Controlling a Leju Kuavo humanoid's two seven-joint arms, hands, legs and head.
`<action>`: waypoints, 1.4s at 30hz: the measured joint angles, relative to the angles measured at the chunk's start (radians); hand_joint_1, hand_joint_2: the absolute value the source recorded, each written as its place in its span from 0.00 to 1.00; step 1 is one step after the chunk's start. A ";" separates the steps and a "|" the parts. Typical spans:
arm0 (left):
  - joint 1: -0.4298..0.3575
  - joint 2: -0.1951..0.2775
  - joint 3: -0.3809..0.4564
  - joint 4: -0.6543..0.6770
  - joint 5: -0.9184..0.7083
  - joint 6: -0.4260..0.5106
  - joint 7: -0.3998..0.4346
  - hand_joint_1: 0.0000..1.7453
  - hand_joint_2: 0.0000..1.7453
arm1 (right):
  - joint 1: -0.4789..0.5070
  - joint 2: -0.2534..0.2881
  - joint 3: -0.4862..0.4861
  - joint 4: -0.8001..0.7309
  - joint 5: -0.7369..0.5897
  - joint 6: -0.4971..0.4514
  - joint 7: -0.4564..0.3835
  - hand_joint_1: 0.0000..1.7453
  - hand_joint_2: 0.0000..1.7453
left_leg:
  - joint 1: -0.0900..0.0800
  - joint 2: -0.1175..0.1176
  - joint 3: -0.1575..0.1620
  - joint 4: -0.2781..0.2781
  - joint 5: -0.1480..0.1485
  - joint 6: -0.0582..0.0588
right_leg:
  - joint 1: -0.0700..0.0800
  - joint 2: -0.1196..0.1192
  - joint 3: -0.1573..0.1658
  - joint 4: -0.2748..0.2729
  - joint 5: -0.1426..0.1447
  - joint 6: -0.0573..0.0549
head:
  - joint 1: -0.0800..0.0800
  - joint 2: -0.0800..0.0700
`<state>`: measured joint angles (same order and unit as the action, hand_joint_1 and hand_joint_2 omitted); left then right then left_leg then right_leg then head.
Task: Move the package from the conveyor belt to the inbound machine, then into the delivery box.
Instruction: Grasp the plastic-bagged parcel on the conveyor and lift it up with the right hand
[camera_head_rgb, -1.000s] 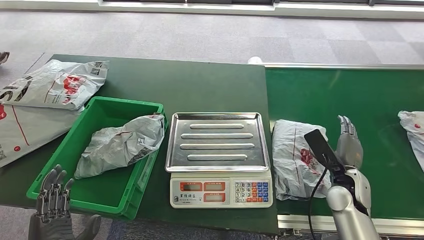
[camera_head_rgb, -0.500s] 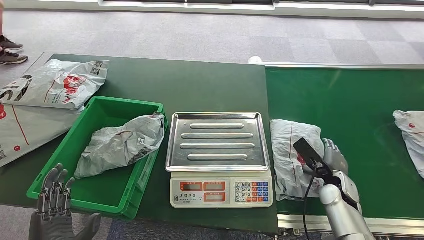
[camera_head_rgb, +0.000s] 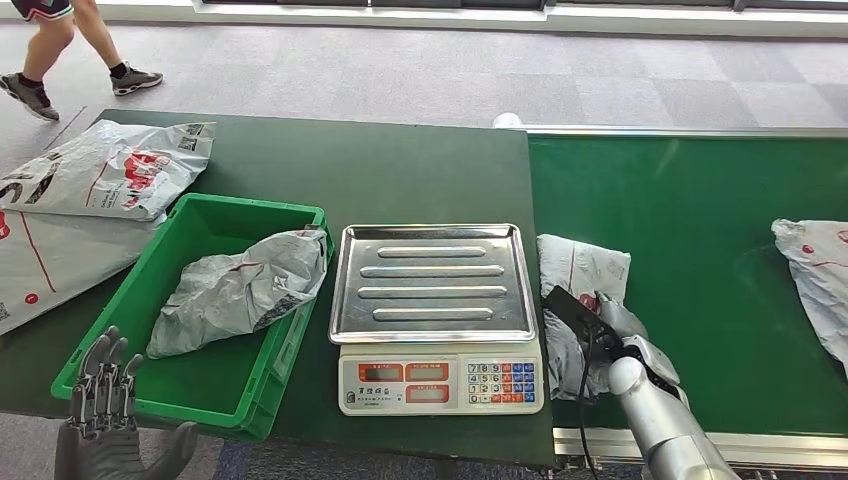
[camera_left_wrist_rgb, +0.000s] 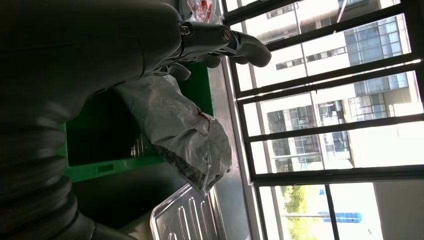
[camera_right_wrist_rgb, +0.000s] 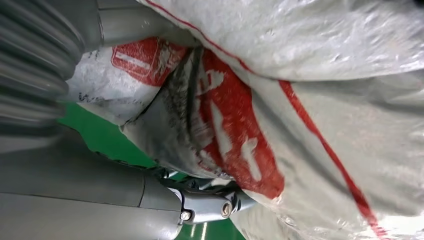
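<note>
My right hand (camera_head_rgb: 612, 322) rested on the grey package (camera_head_rgb: 578, 285) at the near end of the conveyor belt (camera_head_rgb: 700, 210), at about four o'clock in the head view, just beside the scale (camera_head_rgb: 436, 312). The right wrist view showed the thumb (camera_right_wrist_rgb: 210, 207) and the fingers (camera_right_wrist_rgb: 145, 22) lying against the crumpled plastic with its red print; whether they had truly closed on the bag, I could not tell. My left hand (camera_head_rgb: 105, 425) hovered at seven o'clock near the front corner of the green delivery box (camera_head_rgb: 205, 395), fingers apart, holding nothing. By my judgement the job stood at its first step: the package was still on the belt and the scale's steel tray (camera_head_rgb: 436, 232) was bare, so the lift, the weighing and the drop into the box all remained. One grey parcel (camera_head_rgb: 240, 290) already lay in the box. Another bag (camera_head_rgb: 815, 275) waited on the belt at three o'clock, two more (camera_head_rgb: 105, 170) lay on the table at ten, and a person (camera_head_rgb: 70, 45) walked past at eleven.
</note>
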<state>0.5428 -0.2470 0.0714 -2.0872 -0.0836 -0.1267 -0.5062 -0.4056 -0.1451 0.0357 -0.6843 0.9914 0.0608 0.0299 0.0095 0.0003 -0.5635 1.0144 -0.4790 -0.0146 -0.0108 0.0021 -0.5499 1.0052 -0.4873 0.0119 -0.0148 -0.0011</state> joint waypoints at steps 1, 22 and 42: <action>0.001 0.001 0.000 0.000 0.000 0.005 -0.001 0.00 1.00 | -0.004 0.002 0.006 0.001 -0.002 0.000 -0.002 1.00 1.00 | 0.000 0.000 0.000 0.000 0.000 0.000 | 0.000 0.000 0.000 0.000 0.000 0.000 | 0.000 0.000; 0.020 0.005 0.000 -0.003 0.000 -0.001 -0.011 0.00 1.00 | -0.055 0.009 0.045 0.009 -0.034 -0.007 -0.027 1.00 1.00 | 0.000 0.000 0.000 0.000 0.001 -0.001 | 0.001 0.001 -0.001 0.000 0.001 -0.001 | 0.000 0.000; 0.035 -0.072 0.022 -0.019 -0.042 -0.073 -0.056 0.00 1.00 | 0.184 0.021 -0.090 -0.612 -0.552 -0.691 -0.412 1.00 1.00 | -0.001 -0.013 -0.009 0.000 0.003 0.002 | -0.003 -0.013 -0.005 0.000 0.000 0.001 | 0.000 0.000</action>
<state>0.5775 -0.3186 0.0938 -2.1059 -0.1254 -0.2002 -0.5620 -0.2213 -0.1237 -0.0544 -1.2958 0.4396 -0.6297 -0.3819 0.0086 -0.0124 -0.5727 1.0149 -0.4765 -0.0130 -0.0134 -0.0107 -0.5545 1.0054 -0.4877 0.0125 -0.0146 -0.0011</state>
